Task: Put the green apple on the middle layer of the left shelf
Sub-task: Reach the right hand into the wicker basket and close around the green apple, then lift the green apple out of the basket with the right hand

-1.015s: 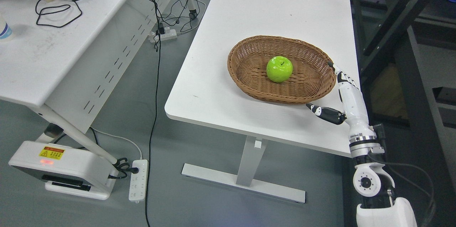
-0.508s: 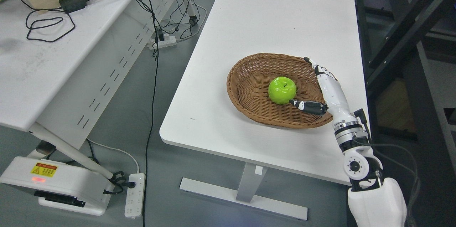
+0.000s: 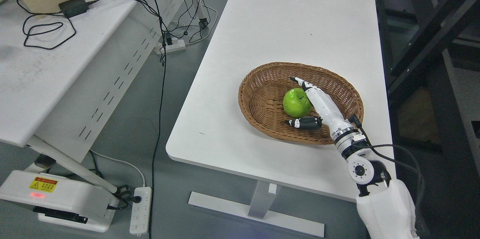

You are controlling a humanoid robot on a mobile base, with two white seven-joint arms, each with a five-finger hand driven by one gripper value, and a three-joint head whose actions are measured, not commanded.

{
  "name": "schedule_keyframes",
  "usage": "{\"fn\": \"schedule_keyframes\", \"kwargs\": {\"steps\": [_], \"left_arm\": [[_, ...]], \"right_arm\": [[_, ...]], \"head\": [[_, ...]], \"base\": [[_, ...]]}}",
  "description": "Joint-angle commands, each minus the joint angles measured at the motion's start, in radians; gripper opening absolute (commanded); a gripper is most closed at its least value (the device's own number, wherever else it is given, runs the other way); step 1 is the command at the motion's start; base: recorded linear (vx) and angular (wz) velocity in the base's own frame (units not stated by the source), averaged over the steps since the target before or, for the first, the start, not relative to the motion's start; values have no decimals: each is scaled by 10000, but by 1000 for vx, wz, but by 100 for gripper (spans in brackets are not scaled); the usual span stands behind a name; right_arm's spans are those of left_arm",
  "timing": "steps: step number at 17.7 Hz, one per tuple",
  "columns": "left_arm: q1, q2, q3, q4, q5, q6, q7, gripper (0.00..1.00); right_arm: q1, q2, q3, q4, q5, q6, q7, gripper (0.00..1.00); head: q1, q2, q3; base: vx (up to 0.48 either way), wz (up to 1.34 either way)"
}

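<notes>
We see the right hand [image 3: 317, 105] reaching into the wicker basket [image 3: 258, 92] on the white table [image 3: 285, 17] — fingers extended beside the green apple [image 3: 296, 103], thumb below it (contact unclear) — not closed around it.

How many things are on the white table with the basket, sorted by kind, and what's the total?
Green apple: 1, lying in the basket
Wicker basket: 1
Right hand: 1, open, reaching into the basket beside the apple
Total: 3
</notes>
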Motion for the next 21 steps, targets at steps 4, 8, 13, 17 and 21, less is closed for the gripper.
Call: {"fn": "schedule_keyframes", "kwargs": {"steps": [4,8,13,17,21], "left_arm": [[0,175,-27,-4,0,-5,2,100],[0,175,3,11,0,-5,2,100],[0,175,3,-4,0,-5,2,100],[0,175,3,11,0,-5,2,100],[0,175,3,-4,0,-5,2,100]], "right_arm": [[-630,63,480,979,1,476,-3,97],[-615,17,358,980,16,522,-34,78],[-569,-14,-193,949,-30,476,-34,27],[-371,-29,-898,812,-75,446,-430,1],[364,-243,-1390,-290,-167,415,-1916,0]], "head": [[0,0,0],[0,0,0],[0,0,0],[0,0,0],[0,0,0]], "base": [[-2,3],[-2,3],[0,0],[0,0],[0,0]]}}
